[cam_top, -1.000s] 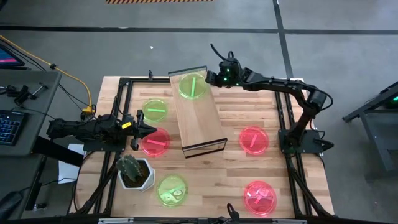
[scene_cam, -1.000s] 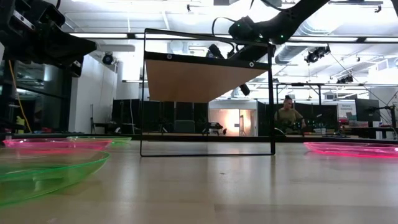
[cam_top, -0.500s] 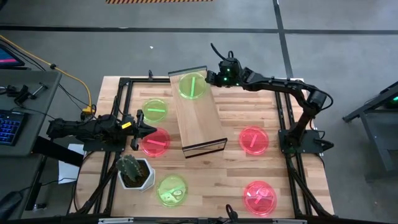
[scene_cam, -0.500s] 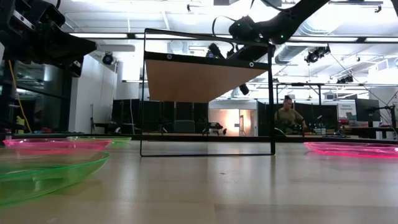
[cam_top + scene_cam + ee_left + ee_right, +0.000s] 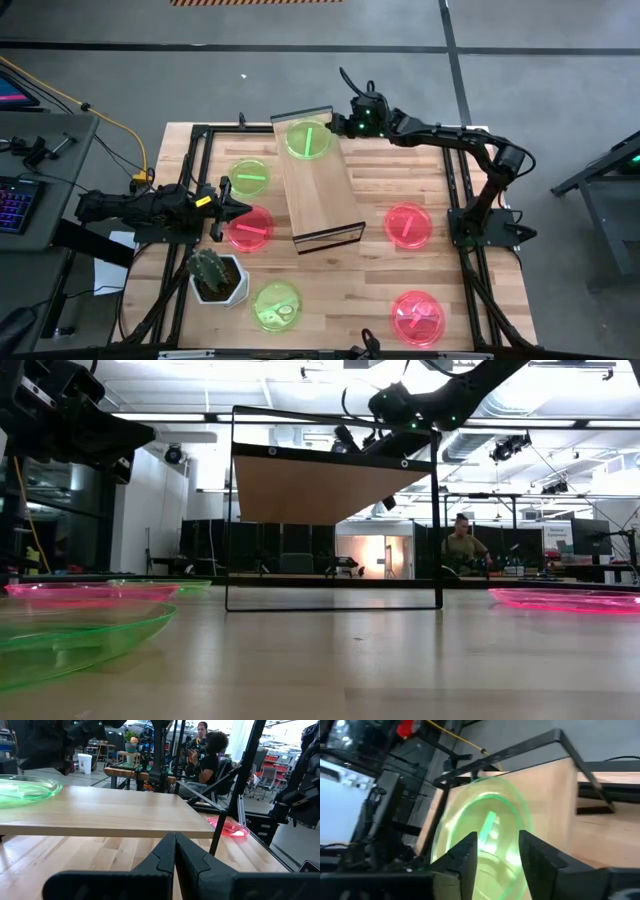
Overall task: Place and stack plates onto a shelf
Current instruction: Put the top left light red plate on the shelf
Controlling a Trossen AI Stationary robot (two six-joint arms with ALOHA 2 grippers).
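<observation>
The shelf, a light-wood plank in a dark frame, stands raised on the table's middle, running near to far. One green plate lies flat on the shelf's far end. My right gripper is at that plate's right rim. It is open, and the rim passes between its two fingers. My left gripper waits shut, left of the shelf, between a green plate and a pink plate that lie on the table. My right gripper comes at the green plate's right rim roughly level from the table's right. Its fingers stand apart on either side of that rim. Whether either finger touches the plate I cannot tell. The plate lies flat on the shelf.
A cactus in a white pot stands near my left gripper. On the table lie another green plate at the near edge and two pink plates on the right. A person sits in the room beyond.
My right gripper has opened at the green plate's rim, its upper finger rising a little in the low view. The plate stays flat on the shelf's far end.
</observation>
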